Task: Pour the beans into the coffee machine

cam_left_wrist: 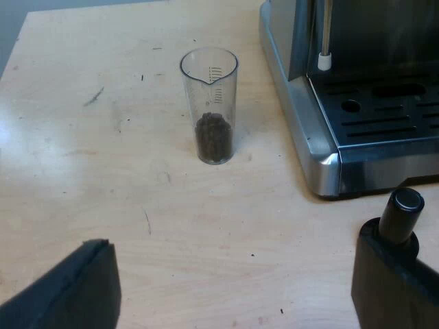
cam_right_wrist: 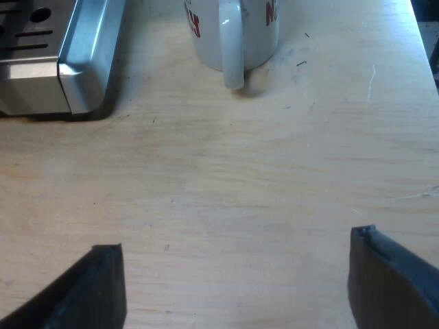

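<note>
Locate the glass [cam_left_wrist: 209, 89] in the left wrist view: it stands upright on the table [cam_left_wrist: 137, 205], near the machine [cam_left_wrist: 309, 130] but not touching it, with a strip of bare wood between the two. The glass is clear, carries graduation marks below a pour lip at its rim, and holds dark beans [cam_left_wrist: 213, 137] in its lowest part only. Note that the left gripper [cam_left_wrist: 233, 240] is spread wide and holds nothing; its fingers [cam_left_wrist: 75, 288] are over bare table, and the glass stands ahead of them, well apart from both. At the machine's front you see the slotted drip tray [cam_left_wrist: 384, 116] and, above it, the steam wand [cam_left_wrist: 324, 41] with its white tip. A black knob [cam_left_wrist: 401, 212] with a glossy top stands just beside the machine's front corner, partly hidden behind one left finger; you cannot tell what it rests on. In the right wrist view, note that the right gripper [cam_right_wrist: 236, 243] is likewise spread wide and empty over bare table. Ahead of it stands a white mug [cam_right_wrist: 233, 27] with red lettering, its handle turned toward the gripper, well apart from the fingers. A metal corner of the machine's base sits near the mug, with open table between them. The bean hopper is out of frame, so you cannot tell its state.
</note>
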### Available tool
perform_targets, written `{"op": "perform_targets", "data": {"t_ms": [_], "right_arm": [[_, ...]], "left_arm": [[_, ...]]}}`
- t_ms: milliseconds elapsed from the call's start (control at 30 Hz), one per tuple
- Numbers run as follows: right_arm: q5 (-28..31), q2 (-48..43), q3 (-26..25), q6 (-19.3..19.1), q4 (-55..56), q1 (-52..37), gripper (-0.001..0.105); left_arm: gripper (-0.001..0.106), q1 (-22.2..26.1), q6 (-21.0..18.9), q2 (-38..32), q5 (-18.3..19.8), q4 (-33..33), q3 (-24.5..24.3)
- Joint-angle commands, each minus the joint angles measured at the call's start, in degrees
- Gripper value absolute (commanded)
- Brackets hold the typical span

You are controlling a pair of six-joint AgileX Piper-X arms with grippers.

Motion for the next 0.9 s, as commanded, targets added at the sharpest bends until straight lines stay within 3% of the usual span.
{"op": "perform_targets", "data": {"t_ms": [33, 367, 533, 900], "right_arm": [[-0.53, -2.62, -0.03, -0.28, 0.15, -0.28, 0.069], [-2.73, -2.06, -0.87, -1.02, 0.14, -0.28, 0.069], [-2.63, 0.94, -4.74, -5.51, 0.35, -0.28, 0.069], [-3.5, 10.73, -13.92, -5.5, -1.49, 0.52, 0.069]], "left_arm": [[0.072, 0.04, -0.61, -2.25, 0.3, -0.64, -0.02], [0.072, 0.04, -0.61, -2.12, 1.72, -1.33, -0.4], [0.072, 0.04, -0.61, -0.93, 1.54, -1.88, -3.15], [0.072, -1.85, -0.74, 3.66, 1.24, -3.68, -4.64]]}}
